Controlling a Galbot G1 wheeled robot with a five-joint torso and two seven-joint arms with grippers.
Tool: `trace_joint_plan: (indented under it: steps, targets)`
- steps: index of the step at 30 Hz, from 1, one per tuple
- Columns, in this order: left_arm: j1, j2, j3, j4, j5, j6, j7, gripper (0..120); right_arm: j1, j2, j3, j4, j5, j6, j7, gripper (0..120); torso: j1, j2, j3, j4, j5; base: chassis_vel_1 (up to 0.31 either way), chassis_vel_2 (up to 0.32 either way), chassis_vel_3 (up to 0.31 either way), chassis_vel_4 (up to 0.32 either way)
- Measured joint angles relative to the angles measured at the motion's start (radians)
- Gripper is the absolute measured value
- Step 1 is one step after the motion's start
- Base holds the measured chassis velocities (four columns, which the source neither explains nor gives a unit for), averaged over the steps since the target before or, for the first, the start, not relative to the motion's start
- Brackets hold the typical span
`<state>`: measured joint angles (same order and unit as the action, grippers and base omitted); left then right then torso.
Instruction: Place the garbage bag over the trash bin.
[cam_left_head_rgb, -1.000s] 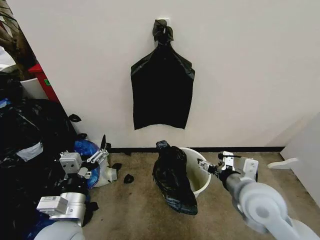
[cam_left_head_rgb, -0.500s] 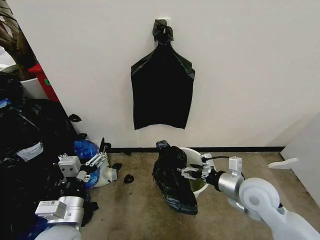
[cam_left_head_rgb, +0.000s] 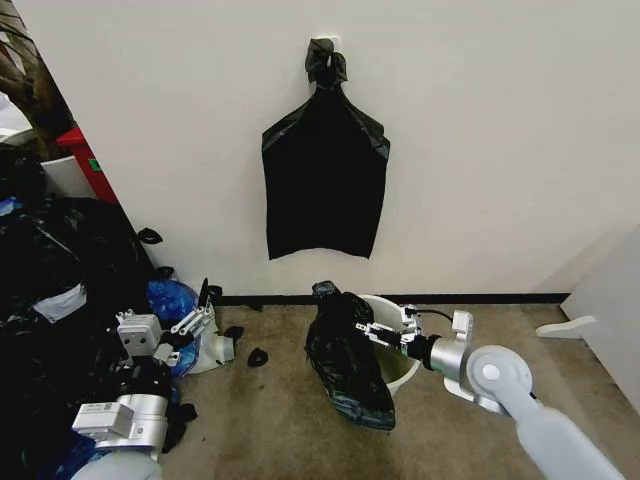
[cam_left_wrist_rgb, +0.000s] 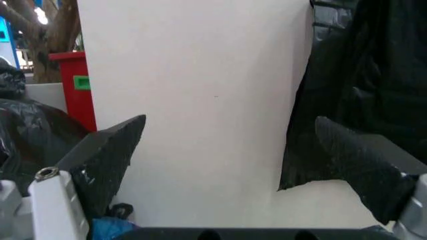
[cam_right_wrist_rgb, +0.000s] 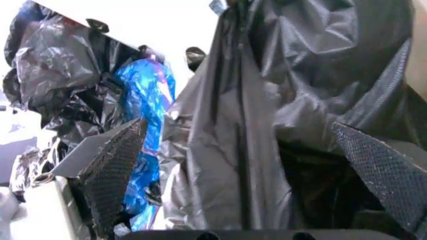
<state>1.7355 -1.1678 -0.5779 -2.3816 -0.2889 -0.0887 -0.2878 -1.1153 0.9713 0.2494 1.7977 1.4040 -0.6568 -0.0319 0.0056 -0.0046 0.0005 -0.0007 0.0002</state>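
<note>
The garbage bag (cam_left_head_rgb: 345, 355), glossy wrinkled black film, is draped in a bunch over the left side of the trash bin (cam_left_head_rgb: 400, 360), a round white bucket on the floor by the wall. Part of the bag hangs down the outside to the carpet. My right gripper (cam_left_head_rgb: 368, 331) reaches across the bin's mouth, its open fingers at the bag's upper folds. In the right wrist view the bag (cam_right_wrist_rgb: 280, 115) lies just ahead of the right gripper (cam_right_wrist_rgb: 238, 127), between its spread fingers (cam_right_wrist_rgb: 113, 170). My left gripper (cam_left_head_rgb: 195, 318) stays open at the left, away from the bin, facing the wall (cam_left_wrist_rgb: 200, 100).
A flat black bag (cam_left_head_rgb: 325, 185) with a knotted top hangs on the wall above the bin. A large heap of black bags (cam_left_head_rgb: 60, 280) and a blue bag (cam_left_head_rgb: 170, 298) crowd the left, with a red box (cam_left_head_rgb: 85, 160) behind. Black scraps (cam_left_head_rgb: 257, 357) lie on the carpet.
My right gripper has moved left across the bin's mouth, from its right side to the bag. The left arm has barely shifted.
</note>
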Motion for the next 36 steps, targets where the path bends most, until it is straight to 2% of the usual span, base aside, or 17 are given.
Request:
trace_joint_plan:
  steps: [5,7,10,12,18,19,22,26,27,28,32,36]
  targets:
    - [-0.004,0.002,-0.003,0.006,-0.006,0.000,0.000,100,0.010,0.005,-0.004,-0.019,0.015,0.001,-0.001,98,0.000,0.000,0.000,0.0002,-0.0001,0.000,0.000,0.000,0.000]
    - [-0.007,0.005,-0.003,0.009,-0.009,0.000,0.000,100,0.010,0.005,-0.008,-0.021,0.015,0.002,-0.009,94,0.000,0.000,0.000,0.0001,0.0000,0.000,0.000,0.000,0.000]
    - [-0.012,0.011,-0.004,0.013,-0.010,0.000,0.001,100,0.005,0.003,-0.012,-0.020,0.011,-0.006,-0.029,79,0.000,0.000,0.000,0.0001,-0.0001,0.000,0.000,0.000,0.000]
    - [-0.013,0.012,-0.004,0.013,-0.010,0.001,0.001,100,0.004,0.003,-0.014,-0.020,0.009,-0.006,-0.033,75,0.000,0.000,0.000,0.0000,0.0000,0.000,0.000,0.000,0.000]
    - [-0.014,0.011,-0.010,0.018,-0.007,-0.001,0.002,100,-0.002,0.008,-0.022,-0.023,-0.009,-0.007,-0.084,52,0.000,0.000,0.000,0.0001,-0.0001,0.000,0.000,0.000,0.000]
    - [-0.014,0.011,-0.010,0.018,-0.007,-0.001,0.002,100,-0.002,0.008,-0.022,-0.023,-0.009,-0.007,-0.084,52,0.000,0.000,0.000,0.0001,-0.0001,0.000,0.000,0.000,0.000]
    - [-0.013,0.011,-0.014,0.020,-0.005,-0.005,0.002,100,-0.007,0.010,-0.025,-0.025,-0.022,-0.003,-0.092,37,0.000,0.000,0.000,0.0001,-0.0001,0.000,0.000,0.000,0.000]
    - [-0.015,0.012,-0.016,0.021,-0.005,-0.006,0.002,100,-0.015,0.012,-0.026,-0.025,-0.036,0.003,-0.094,22,0.000,0.000,0.000,0.0001,-0.0001,0.000,0.000,0.000,0.000]
    - [-0.015,0.012,-0.016,0.021,-0.005,-0.006,0.002,100,-0.015,0.012,-0.026,-0.025,-0.036,0.003,-0.094,22,0.000,0.000,0.000,0.0001,-0.0001,0.000,0.000,0.000,0.000]
    - [-0.017,0.013,-0.016,0.023,-0.005,-0.007,0.003,100,-0.018,0.012,-0.026,-0.023,-0.041,0.005,-0.094,15,0.000,0.000,0.000,0.0000,-0.0001,0.000,0.000,0.000,0.000]
    - [-0.021,0.017,-0.010,0.026,-0.005,-0.007,0.003,100,-0.022,0.013,-0.026,-0.019,-0.059,0.014,-0.093,0,0.000,0.000,0.000,0.0001,0.0000,0.000,0.000,0.000,0.000]
    - [-0.025,0.021,0.002,0.031,-0.004,-0.007,0.004,100,-0.028,0.013,-0.021,-0.007,-0.077,0.021,-0.089,0,0.000,0.000,0.000,0.0001,0.0000,0.000,0.000,0.000,0.000]
